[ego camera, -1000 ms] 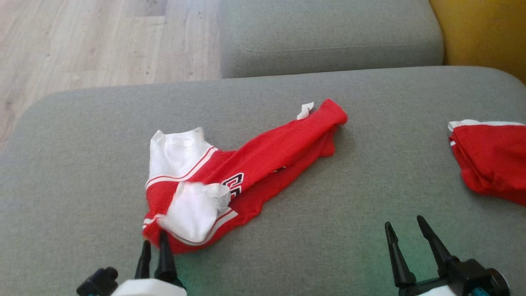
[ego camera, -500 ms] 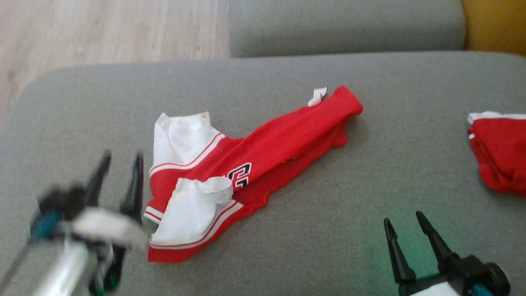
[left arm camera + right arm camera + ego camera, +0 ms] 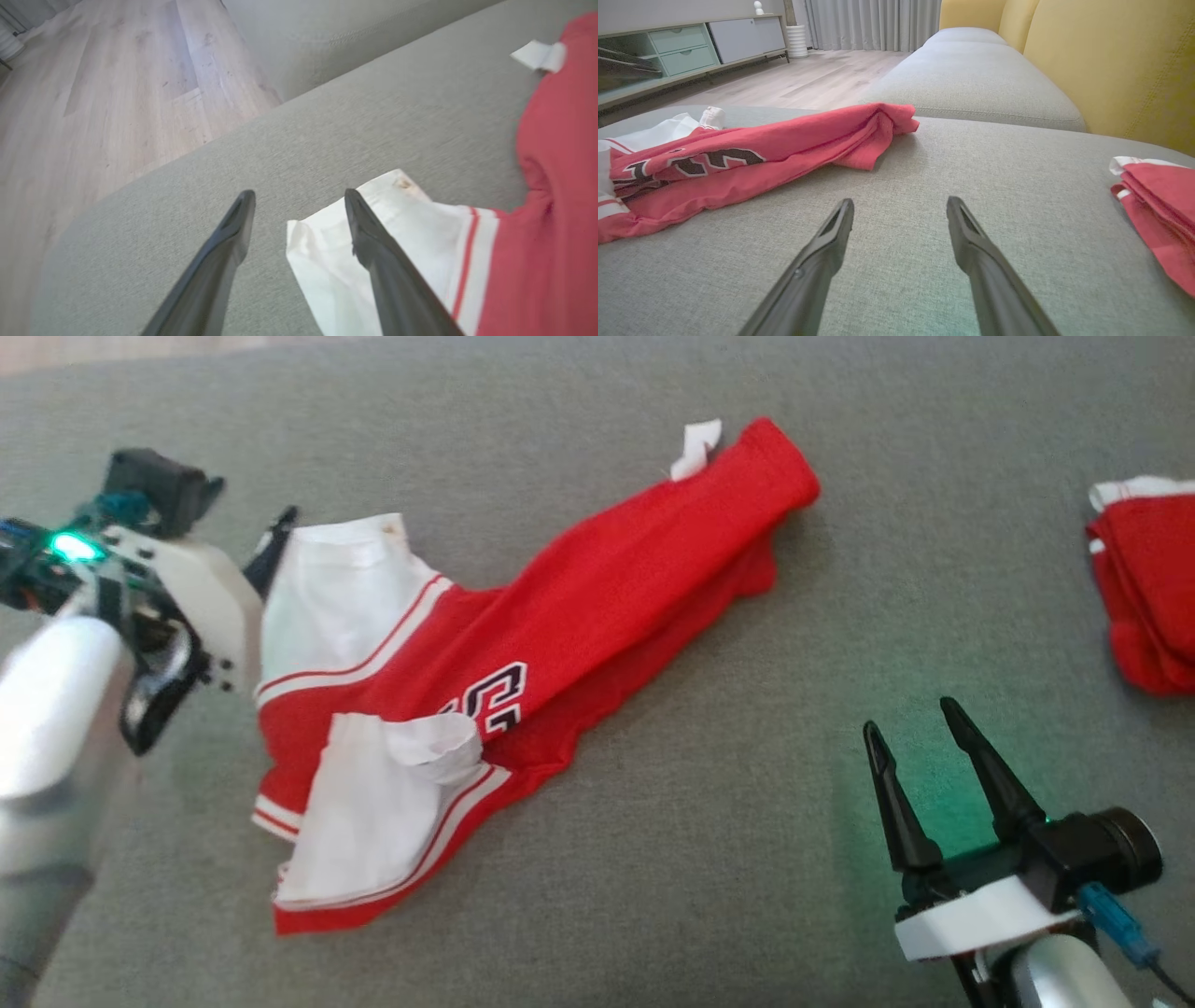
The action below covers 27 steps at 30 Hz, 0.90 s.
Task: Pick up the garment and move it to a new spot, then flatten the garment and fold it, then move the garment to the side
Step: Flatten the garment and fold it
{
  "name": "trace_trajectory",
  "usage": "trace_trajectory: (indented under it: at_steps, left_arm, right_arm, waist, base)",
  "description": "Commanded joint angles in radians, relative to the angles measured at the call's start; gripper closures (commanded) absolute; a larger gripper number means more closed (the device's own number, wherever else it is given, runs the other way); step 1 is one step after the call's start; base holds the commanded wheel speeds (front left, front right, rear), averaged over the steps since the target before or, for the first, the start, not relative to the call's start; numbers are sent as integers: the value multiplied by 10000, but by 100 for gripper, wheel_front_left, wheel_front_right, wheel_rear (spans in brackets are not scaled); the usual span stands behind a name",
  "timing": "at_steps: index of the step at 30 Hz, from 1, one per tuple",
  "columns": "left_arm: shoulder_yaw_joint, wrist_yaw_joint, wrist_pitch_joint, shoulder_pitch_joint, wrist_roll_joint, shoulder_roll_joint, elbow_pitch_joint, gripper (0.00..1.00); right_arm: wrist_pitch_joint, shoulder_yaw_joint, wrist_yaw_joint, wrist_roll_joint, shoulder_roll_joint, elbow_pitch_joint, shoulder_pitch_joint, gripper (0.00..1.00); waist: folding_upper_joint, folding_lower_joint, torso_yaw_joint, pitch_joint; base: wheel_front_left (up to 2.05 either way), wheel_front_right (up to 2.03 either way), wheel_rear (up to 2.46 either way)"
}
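**Garment bunched on the sofa, both sets of jaws spread and empty**

Nearest you, the right jaws stand spread apart and grasp nothing. They sit low over bare sofa cushion (image 3: 709, 821), well apart from the garment (image 3: 597, 588), which lies ahead of them and toward the robot's left.

The garment, red with white panels and dark lettering, rests on the middle of the cushion. It is crumpled rather than flat: the red body is gathered into a long ridge running away to the right, and a white sleeve (image 3: 373, 812) is turned over at the near end.

At the garment's left edge, the left jaws are likewise released and hold nothing. In the left wrist view one finger crosses the white corner (image 3: 322, 261) while the other stands over bare cushion; whether either touches cloth, you cannot tell.

Judged from this lie, flattening is only being approached; the folding and the move to the side are left to do.

Farther right, a second red garment (image 3: 1144, 607) lies apart near the cushion's edge. Beyond are another cushion (image 3: 971, 79), the yellow backrest (image 3: 1111, 56) and the wooden floor (image 3: 93, 93).
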<state>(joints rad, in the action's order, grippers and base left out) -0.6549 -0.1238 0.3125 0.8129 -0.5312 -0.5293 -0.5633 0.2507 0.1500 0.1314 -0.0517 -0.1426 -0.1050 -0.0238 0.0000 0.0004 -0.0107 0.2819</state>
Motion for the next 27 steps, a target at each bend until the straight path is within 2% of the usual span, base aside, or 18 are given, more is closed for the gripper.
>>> trace_trajectory:
  at_steps: [1, 8, 13, 26, 27]
  left_arm:
    - [334, -6, 36, 590, 74, -542, 51, 0]
    - [-186, -60, 364, 1041, -172, -791, -1276, 0]
    - [-269, -65, 146, 1180, -322, -878, -1891, 0]
    - [-949, -68, -157, 1539, -1333, -821, -2016, 0]
    - [-1004, -68, -158, 1555, -1399, -816, -2059, 6]
  right_arm:
    - [111, 207, -7, -18, -164, 263, 222, 0]
    - [111, 323, -7, -56, -30, 234, 492, 0]
    - [111, 360, -7, -72, 36, 196, 700, 0]
    - [111, 322, -7, -55, 25, 88, 839, 0]
    - [111, 329, -7, -53, 21, 83, 851, 0]
  waist:
    - [0, -4, -263, 251]
    - [0, -4, -549, 629]
    - [0, -4, -663, 796]
    - [0, -4, -689, 892]
    - [0, -4, -693, 896]
  base:
    - [0, 0, 0]
    - [0, 0, 0]
    - [0, 0, 0]
    - [0, 0, 0]
    - [0, 0, 0]
